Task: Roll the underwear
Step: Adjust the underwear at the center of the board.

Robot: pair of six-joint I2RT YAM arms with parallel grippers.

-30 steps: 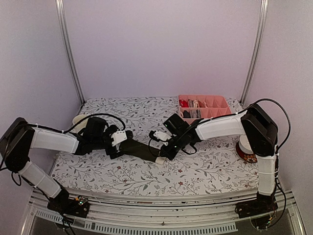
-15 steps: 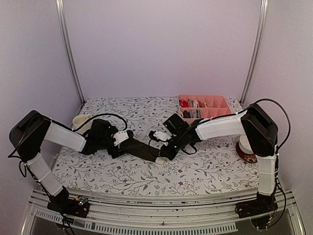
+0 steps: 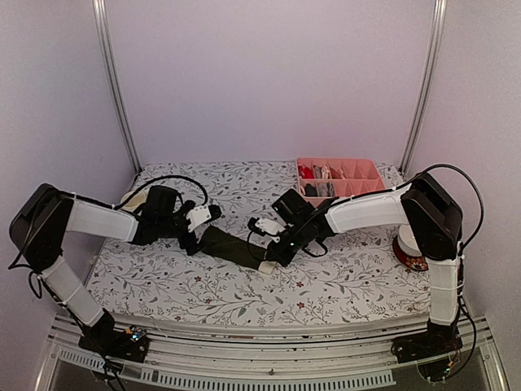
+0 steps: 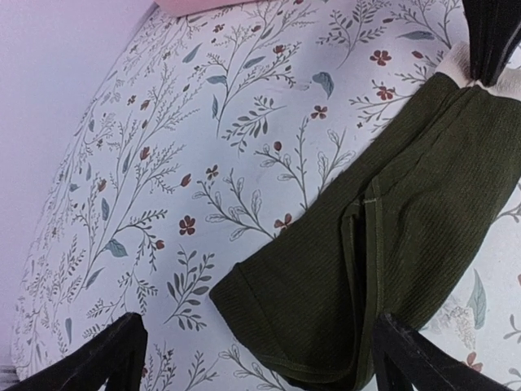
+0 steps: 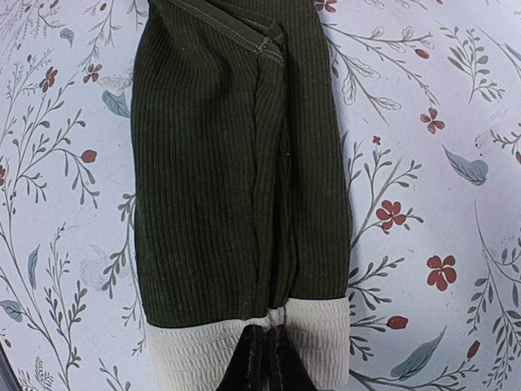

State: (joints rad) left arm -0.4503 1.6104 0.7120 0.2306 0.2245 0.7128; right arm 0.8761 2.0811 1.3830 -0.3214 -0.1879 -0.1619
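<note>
Right gripper (image 5: 262,346) pinches the underwear (image 5: 236,163) by its waistband (image 5: 191,358); left gripper (image 4: 256,354) gapes wide, the other end between its fingers.

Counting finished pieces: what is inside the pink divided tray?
The pink tray holds small cloth pieces, red, whitish and dark, in its left compartments. Its walls and the pieces hide anything beneath.

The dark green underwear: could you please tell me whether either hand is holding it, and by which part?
The right hand pinches the underwear by the middle of its cream waistband; the left hand is open, holding nothing.
</note>
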